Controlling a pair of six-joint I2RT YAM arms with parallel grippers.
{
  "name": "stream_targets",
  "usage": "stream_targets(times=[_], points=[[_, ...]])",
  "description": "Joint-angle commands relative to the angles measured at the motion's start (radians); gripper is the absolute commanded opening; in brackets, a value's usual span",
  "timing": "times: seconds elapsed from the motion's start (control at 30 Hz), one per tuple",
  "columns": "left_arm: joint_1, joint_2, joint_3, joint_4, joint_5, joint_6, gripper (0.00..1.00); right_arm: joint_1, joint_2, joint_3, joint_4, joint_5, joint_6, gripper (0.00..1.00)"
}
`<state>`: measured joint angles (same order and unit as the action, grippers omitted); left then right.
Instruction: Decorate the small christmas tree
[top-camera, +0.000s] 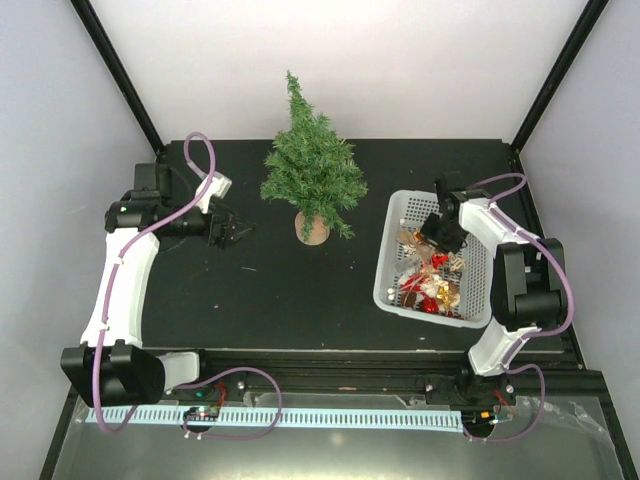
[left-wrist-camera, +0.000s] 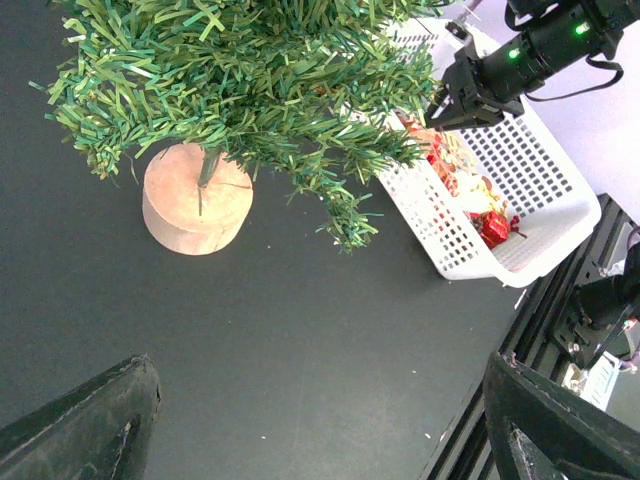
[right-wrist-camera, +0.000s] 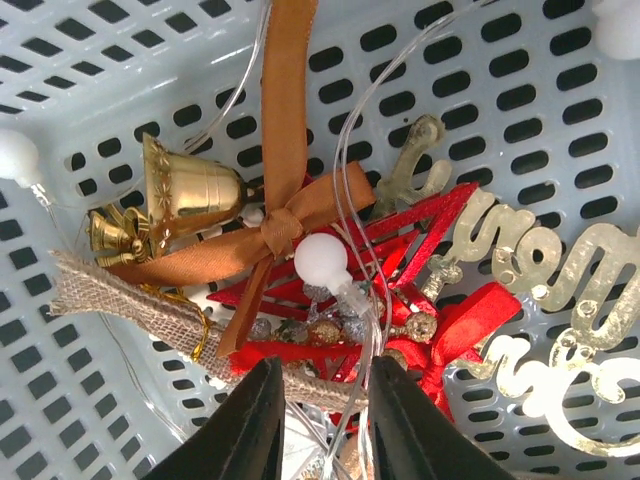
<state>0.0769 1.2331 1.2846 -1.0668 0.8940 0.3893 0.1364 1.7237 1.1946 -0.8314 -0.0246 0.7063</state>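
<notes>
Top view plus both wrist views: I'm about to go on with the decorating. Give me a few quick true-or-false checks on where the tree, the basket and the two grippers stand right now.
1. The small christmas tree stands upright. True.
2. The left gripper holds a decoration. False: its jaws are open and empty, beside the tree.
3. The right gripper is reaching over the tree. False: it is down in the white basket.
4. A gold bell lies in the basket. True.
5. The tree already carries decorations. False: its branches show none.
</notes>
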Motion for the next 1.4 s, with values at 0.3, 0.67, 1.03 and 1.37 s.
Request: stream_targets(times=[0.3, 0.67, 1.03, 1.37], points=[[-0.006, -0.039, 0.0, 0.006, 0.003, -0.007, 0.88, -0.008, -0.045, -0.029, 0.056, -0.024, -0.025, 0.01], [-0.023, -0.026, 0.136, -0.028, 0.066, 0.036, 0.89, -0.007, -0.326, 0.079, -0.061, 0.025, -0.042, 0.01], [-0.177, 0.02, 0.284, -0.064, 0.143, 0.075, 0.9, -0.006, -0.585, 0.262, -0.167, -0.006, -0.011, 0.01], [-0.306, 0.143, 0.434, 0.097, 0.411, -0.104, 0.91, -0.006, -0.642, 0.529, -0.188, -0.239, 0.026, 0.01]])
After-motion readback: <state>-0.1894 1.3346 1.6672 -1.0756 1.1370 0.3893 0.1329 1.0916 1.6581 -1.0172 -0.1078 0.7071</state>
